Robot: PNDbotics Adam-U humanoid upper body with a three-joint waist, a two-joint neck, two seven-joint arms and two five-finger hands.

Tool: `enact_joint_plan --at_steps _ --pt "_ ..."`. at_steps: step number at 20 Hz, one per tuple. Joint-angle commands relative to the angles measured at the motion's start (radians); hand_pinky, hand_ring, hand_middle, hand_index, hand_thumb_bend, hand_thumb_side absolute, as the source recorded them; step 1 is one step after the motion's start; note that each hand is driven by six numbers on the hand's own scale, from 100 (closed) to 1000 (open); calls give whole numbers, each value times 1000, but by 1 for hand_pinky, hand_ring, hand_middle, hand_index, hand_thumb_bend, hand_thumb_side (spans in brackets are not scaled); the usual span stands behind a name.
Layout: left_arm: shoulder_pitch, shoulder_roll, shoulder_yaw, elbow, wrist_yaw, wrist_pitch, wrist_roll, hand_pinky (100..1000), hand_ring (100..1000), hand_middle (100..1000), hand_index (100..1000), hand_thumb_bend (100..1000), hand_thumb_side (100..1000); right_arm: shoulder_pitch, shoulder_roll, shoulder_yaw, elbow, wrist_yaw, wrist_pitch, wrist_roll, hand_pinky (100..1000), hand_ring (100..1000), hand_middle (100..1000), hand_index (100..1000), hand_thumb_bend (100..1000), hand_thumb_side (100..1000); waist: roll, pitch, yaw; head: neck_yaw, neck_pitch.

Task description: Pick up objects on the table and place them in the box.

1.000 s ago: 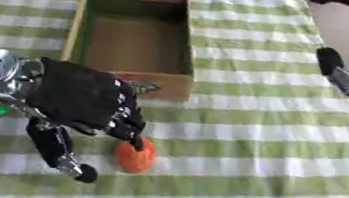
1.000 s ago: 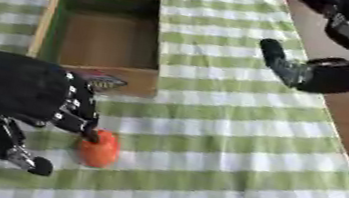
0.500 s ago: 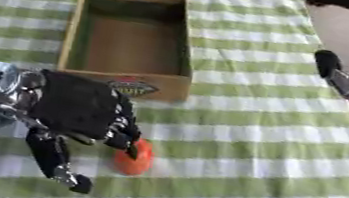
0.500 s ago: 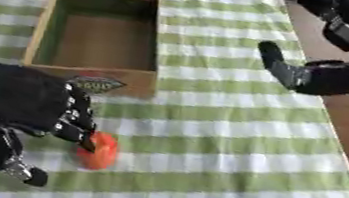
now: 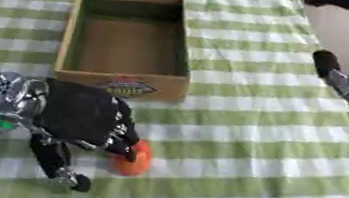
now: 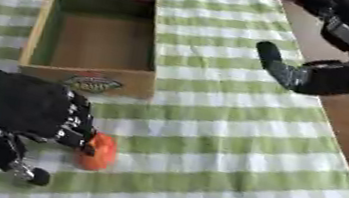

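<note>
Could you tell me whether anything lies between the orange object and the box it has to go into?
Nothing visible does. The left hand is already on the orange object, and only bare checked cloth lies between it and the box, whose near wall it must clear.

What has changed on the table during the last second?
The left hand has come down over the orange object, and its fingers now curl against it. The object lies in the same place on the cloth. The box and the right hand have stayed as they were.
</note>
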Motion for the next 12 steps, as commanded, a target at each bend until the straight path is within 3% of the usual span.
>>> enact_joint_plan --at_steps 1,9,12 --pt "-9 -1 8 9 -19 -277 -245 648 596 565 756 376 403 -17 -15 -11 -6 -10 -3 -1 777 796 799 956 100 593 -4 -14 -2 3 -10" --pt "-9 -27 16 41 -54 -277 -126 587 523 488 664 249 334 -17 -12 -12 -5 -11 -3 -1 777 796 799 957 100 597 -7 -12 -5 1 -12" --pt "-11 -29 14 45 -71 -277 -80 610 542 509 688 272 345 -16 -12 -12 -5 -11 -4 -1 777 796 799 957 100 595 -8 -12 -5 -1 -13"
